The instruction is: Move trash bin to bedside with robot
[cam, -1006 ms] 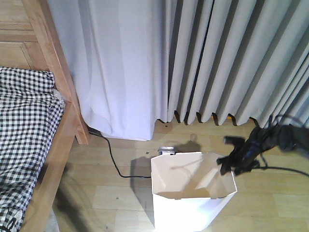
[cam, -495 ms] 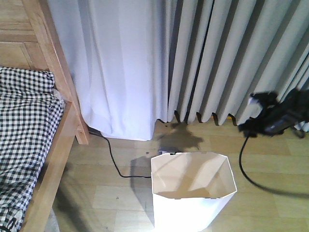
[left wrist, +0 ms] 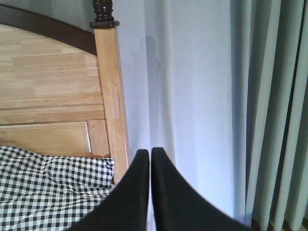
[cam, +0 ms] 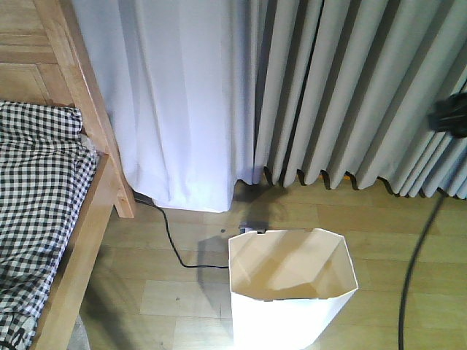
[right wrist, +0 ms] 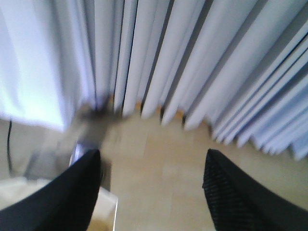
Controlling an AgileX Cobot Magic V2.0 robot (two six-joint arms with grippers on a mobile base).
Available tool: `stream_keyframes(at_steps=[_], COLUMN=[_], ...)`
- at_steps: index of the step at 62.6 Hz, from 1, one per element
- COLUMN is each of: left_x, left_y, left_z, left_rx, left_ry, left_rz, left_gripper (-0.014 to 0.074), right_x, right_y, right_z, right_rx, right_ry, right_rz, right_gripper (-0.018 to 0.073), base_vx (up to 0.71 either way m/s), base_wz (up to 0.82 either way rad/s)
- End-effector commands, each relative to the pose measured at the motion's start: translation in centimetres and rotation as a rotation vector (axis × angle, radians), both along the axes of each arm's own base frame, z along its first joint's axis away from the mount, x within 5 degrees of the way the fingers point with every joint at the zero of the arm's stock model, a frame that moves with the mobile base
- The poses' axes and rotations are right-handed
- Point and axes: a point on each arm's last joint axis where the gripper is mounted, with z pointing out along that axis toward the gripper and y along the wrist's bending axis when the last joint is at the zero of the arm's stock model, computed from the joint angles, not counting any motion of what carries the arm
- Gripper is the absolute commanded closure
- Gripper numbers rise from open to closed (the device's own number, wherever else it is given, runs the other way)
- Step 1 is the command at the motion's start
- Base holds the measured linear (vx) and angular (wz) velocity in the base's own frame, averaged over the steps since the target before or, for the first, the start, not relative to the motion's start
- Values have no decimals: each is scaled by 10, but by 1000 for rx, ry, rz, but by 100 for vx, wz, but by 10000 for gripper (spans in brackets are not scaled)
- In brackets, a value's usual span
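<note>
While the right gripper (right wrist: 151,192) gapes empty, the trash bin (cam: 292,292) stands well apart from the bed (cam: 51,189), unheld. Its trailing cable (cam: 412,277) could snag the rim and tip it. The left gripper (left wrist: 150,159) is pressed closed on nothing.

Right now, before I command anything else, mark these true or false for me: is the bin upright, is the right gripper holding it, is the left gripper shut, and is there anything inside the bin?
1. The trash bin stands upright on the floor. True.
2. The right gripper grips the bin's rim. False: its jaws stand wide apart with only floor between them, and the bin's corner lies below its left finger.
3. The left gripper is shut, empty. True: its fingers meet in front of the curtain.
4. The bin holds trash. False: the visible cream inside looks empty.
5. The bin touches the bed frame. False: bare floor and a black cable lie between them.
</note>
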Motion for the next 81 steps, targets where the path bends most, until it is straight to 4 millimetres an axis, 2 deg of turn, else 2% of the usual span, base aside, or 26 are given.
stream_keyframes(at_steps=[1, 7, 13, 19, 33, 47, 57, 66, 72, 76, 81], left_x=[-1, -1, -1, -1, -1, -1, -1, -1, -1, -1, -1], left_y=[-1, -1, -1, -1, -1, -1, -1, -1, -1, -1, -1], left_z=[4, 4, 4, 4, 4, 4, 4, 4, 4, 4, 4], left_rx=[-23, -23, -23, -23, -23, -23, -23, -23, -23, -23, -23], left_ry=[-77, -77, -77, -77, -77, -77, -77, -77, -77, -77, -77], left_rz=[-9, -9, -9, -9, -9, -9, -9, -9, -9, -9, -9], left_gripper=[603, 603, 603, 603, 603, 603, 603, 603, 603, 603, 603], right_x=[-31, -69, -101, -120, -152, -180, -202, -206, -204, -203, -202], right_y=[3, 11, 17, 23, 40, 48, 46, 48, 48, 46, 45], right_z=[37, 51, 52, 44, 27, 3, 9, 6, -10, -12, -8], right_rx=[-10, 3, 22, 53, 61, 195, 189, 173, 144, 119, 117], right_ry=[-179, -287, -363, -398, -423, -404, -545, -519, -443, -452, -482], right_rz=[-28, -34, -39, -30, 87, 111, 99, 116, 126, 117, 108], right_gripper=[103, 103, 103, 103, 103, 103, 103, 103, 105, 139, 256], base_vx=[0, 0, 0, 0, 0, 0, 0, 0, 0, 0, 0], base_wz=[0, 0, 0, 0, 0, 0, 0, 0, 0, 0, 0])
